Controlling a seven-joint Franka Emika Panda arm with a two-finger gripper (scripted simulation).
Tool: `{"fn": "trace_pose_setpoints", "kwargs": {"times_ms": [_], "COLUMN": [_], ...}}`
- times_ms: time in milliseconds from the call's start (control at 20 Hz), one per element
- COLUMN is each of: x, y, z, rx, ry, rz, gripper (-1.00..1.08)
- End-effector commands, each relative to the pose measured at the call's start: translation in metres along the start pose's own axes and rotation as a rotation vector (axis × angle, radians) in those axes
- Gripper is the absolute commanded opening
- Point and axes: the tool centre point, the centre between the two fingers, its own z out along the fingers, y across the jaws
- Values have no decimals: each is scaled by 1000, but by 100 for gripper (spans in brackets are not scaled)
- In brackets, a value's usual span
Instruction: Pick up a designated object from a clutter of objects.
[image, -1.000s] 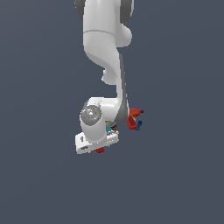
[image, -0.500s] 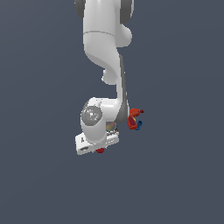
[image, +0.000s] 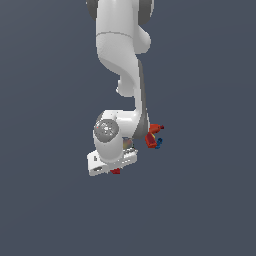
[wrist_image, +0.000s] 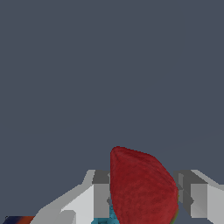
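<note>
Over the plain grey table, the tool (wrist_image: 142, 197) is down over the small, light-looking red lump (wrist_image: 140, 188), whose rounded, likely slippery sides want a pinch across the middle.

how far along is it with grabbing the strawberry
Done: the gripper is down at the clutter, a finger on each side of the strawberry. In hand: the grip; whether the pads touch it cannot be told. Left: lift it away from the drill toy.
</note>
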Motion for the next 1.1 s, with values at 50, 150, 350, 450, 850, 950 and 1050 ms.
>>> {"fn": "trace_pose_setpoints", "kwargs": {"times_ms": [50, 150, 350, 450, 850, 950, 1050], "x": [4, 6, 12, 16, 34, 39, 44], "y": [-10, -17, -38, -51, -106, -120, -134], "z": [-14, -25, -55, -73, -155, -175, -196], "rx": [0, 0, 0, 0, 0, 0, 0], "ry": [1, 1, -1, -1, -5, -5, -6], "rz": [-1, -1, -1, -1, -1, 0, 0], "gripper": [-100, -100, -100, -100, -100, -100, -100]}}
